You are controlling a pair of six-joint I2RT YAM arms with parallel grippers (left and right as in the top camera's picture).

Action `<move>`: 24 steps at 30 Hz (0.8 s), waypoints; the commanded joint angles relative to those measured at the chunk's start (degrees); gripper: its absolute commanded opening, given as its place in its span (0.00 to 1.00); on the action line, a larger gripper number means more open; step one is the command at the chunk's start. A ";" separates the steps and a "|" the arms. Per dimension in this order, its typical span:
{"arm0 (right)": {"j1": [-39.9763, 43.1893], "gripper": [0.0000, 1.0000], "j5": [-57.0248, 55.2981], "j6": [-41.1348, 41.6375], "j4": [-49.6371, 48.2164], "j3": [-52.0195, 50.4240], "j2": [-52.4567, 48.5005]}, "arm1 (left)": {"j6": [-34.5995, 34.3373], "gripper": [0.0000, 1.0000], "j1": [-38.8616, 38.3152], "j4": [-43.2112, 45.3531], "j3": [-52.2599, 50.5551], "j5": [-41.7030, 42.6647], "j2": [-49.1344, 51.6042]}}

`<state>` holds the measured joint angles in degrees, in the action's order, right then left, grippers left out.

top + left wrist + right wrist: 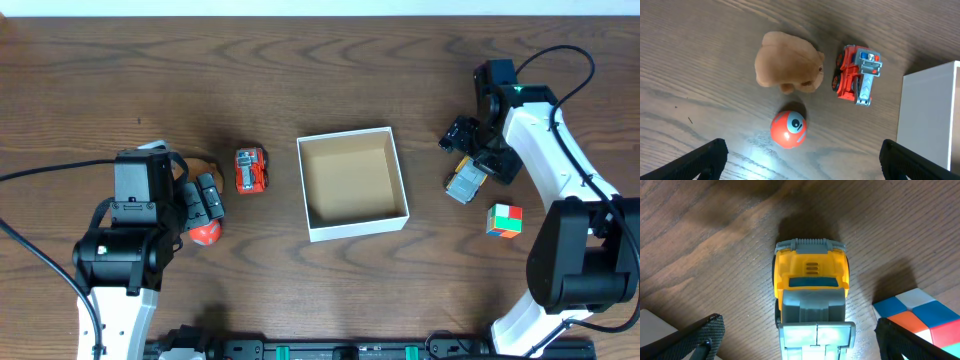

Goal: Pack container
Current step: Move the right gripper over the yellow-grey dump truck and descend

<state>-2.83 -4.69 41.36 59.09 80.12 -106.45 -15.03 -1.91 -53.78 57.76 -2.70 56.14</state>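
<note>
The container [360, 226] is a shallow square box, white outside and brown inside, standing empty at mid-table. To its left lie a red toy truck [251, 170], an orange ball [205, 233] and a tan plush [787, 62]. My left gripper [802, 160] hangs open above the table, with the ball [788, 129] just ahead of its fingers. To the container's right, my right gripper [800, 340] is open and straddles a yellow and grey toy truck [812, 300] without touching it. Beside that truck lies a colour cube [920, 315].
The container's white wall [930, 115] rises at the right edge of the left wrist view, close to the red truck [857, 75]. Its corner [652, 330] shows at the lower left of the right wrist view. The cube [505, 220] sits near the right arm's base.
</note>
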 commanded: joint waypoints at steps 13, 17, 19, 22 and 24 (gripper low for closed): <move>0.13 0.99 0.87 1.88 -4.50 -5.01 -0.44 | -0.11 0.98 0.24 -0.17 1.09 0.59 -0.09; 0.11 0.99 0.90 1.88 -5.55 -5.88 -0.44 | -0.11 0.98 0.24 -0.17 1.09 0.59 -0.09; -0.13 0.99 0.92 1.88 -6.71 -7.08 -0.44 | -0.11 0.98 0.24 -0.17 1.09 0.59 -0.09; -0.31 0.99 1.36 1.90 -8.61 -9.05 -0.44 | -0.11 0.98 0.24 -0.17 1.09 0.59 -0.09; -0.35 0.99 1.51 1.90 -9.31 -9.64 -0.44 | -0.11 0.98 0.24 -0.17 1.09 0.59 -0.09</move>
<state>-2.85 -3.42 42.13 50.41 71.50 -106.45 -15.03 -1.93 -53.78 57.76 -2.09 56.14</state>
